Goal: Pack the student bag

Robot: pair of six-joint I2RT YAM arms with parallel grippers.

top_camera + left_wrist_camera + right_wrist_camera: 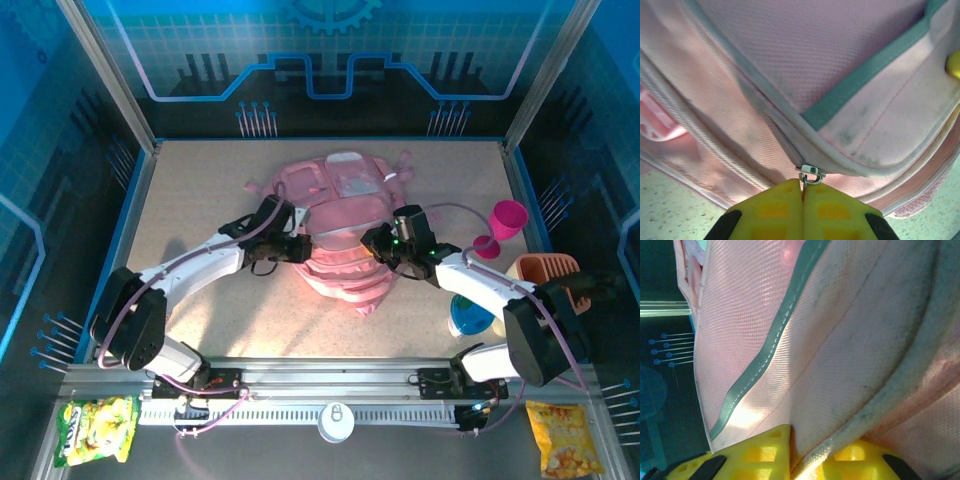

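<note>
The student bag [345,215], a soft pink backpack, lies flat in the middle of the speckled beige surface [200,190]. Its pale straps are at its far end.

The left arm [190,265] reaches in to the bag's left flank. Seen from its wrist, the left jaws are closed, yellow fingers [775,210] pressed together on the small metal zip pull [810,175]. The pull sits on the zip line just under a grey-green trim band [875,70].

The right arm [480,285] reaches in to the bag's right flank. The right jaws pinch the bag itself: a fold of pink fabric with its pale piped seam [880,395] runs down between the two yellow pads [772,447] and fills the gap between them.

A magenta goblet cup [507,220] stands to the right of the bag, apart from it. An orange slotted holder [545,272] sits farther right of the bag. A round blue container [470,318] lies right of the bag's near end, partly under the right arm.

Nearer than the bag, past the arms' mounting rail, a yellow-green snack packet [95,430] lies off to the left and an orange-yellow snack packet [565,438] off to the right.
</note>
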